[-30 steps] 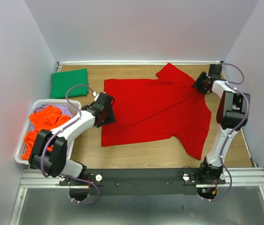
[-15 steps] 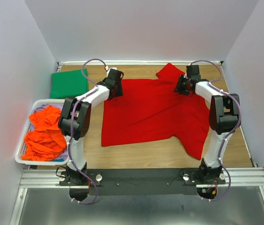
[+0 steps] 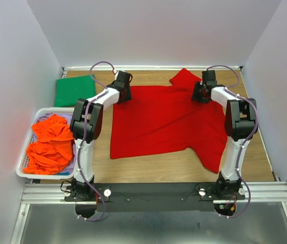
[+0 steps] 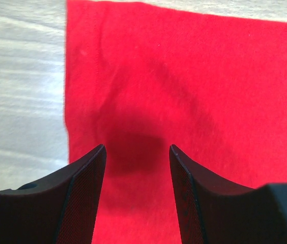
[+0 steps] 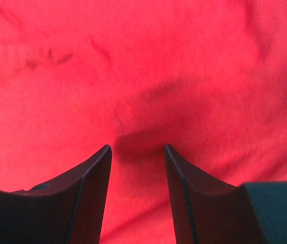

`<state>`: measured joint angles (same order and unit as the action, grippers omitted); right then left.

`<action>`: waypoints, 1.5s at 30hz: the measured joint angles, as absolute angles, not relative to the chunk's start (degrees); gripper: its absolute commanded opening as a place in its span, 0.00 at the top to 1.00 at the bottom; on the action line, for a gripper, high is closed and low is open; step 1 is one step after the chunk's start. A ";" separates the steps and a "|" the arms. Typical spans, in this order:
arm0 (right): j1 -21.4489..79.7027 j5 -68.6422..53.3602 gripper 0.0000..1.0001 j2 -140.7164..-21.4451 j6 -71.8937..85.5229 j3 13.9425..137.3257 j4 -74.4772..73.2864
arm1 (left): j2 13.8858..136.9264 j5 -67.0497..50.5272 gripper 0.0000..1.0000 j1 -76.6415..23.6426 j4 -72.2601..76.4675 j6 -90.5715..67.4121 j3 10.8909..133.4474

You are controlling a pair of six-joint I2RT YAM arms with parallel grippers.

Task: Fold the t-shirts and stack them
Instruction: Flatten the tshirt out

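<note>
A bright red t-shirt [image 3: 164,119] lies spread flat on the wooden table. My left gripper [image 3: 123,94] is open just above the shirt's far left corner; the left wrist view shows red cloth [image 4: 194,91] under and between the fingers, with the shirt's edge at the left. My right gripper [image 3: 200,94] is open above the shirt's far right part near the sleeve [image 3: 184,79]; its wrist view is filled by red cloth [image 5: 148,66]. A folded dark green t-shirt [image 3: 75,90] lies at the far left. Orange shirts [image 3: 49,142] fill the basket; a little lavender cloth shows beneath them.
A white slatted basket [image 3: 25,140] stands at the left edge of the table. White walls close the table at the back and both sides. Bare wood [image 3: 153,165] shows in front of the red shirt.
The left arm moved back along the left edge to the shirt's far left corner. The right arm moved left from the back right corner onto the shirt's far right part. Both have now settled lower.
</note>
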<state>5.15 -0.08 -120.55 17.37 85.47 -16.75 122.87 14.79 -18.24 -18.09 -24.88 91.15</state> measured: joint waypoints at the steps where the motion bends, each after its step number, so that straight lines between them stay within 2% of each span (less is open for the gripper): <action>1: 5.15 0.25 0.46 -120.95 17.08 86.02 -16.80 | 124.07 14.85 0.39 -18.24 -18.15 -24.88 92.07; 10: 5.19 2.26 0.43 -126.13 15.07 93.21 -16.43 | 131.17 15.97 0.40 -16.38 -21.98 -24.80 102.56; 17: 5.19 2.72 0.31 -132.42 13.76 102.96 -17.17 | 140.51 15.94 0.40 -13.78 -27.49 -24.36 119.22; 24: 5.19 2.46 0.25 -133.29 13.63 106.37 -20.75 | 141.99 15.70 0.26 -12.51 -28.86 -22.85 125.05; 26: 5.37 2.28 0.23 -131.15 13.93 104.22 -21.61 | 139.44 15.25 0.24 -12.49 -28.21 -22.57 122.39; 27: 5.52 2.33 0.23 -128.55 14.17 101.86 -22.61 | 138.06 14.96 0.18 -12.49 -28.25 -22.55 120.97; 28: 5.61 2.35 0.23 -126.54 14.41 100.01 -23.07 | 135.98 14.70 0.17 -12.62 -28.12 -22.55 119.13; 31: 7.25 3.62 0.22 -116.86 14.52 92.14 -26.61 | 126.56 14.52 0.12 -13.52 -26.72 -22.57 110.93; 37: 17.34 10.59 0.22 -96.62 15.53 78.15 -35.22 | 103.02 15.49 0.10 -18.98 -21.67 -22.55 92.40; 41: 25.63 13.50 0.22 -91.26 21.41 69.87 -42.52 | 92.38 16.71 0.11 -22.44 -17.21 -22.15 79.85; 45: 31.16 16.19 0.22 -90.13 29.32 61.76 -49.54 | 87.85 18.22 0.12 -23.18 -15.64 -21.82 68.05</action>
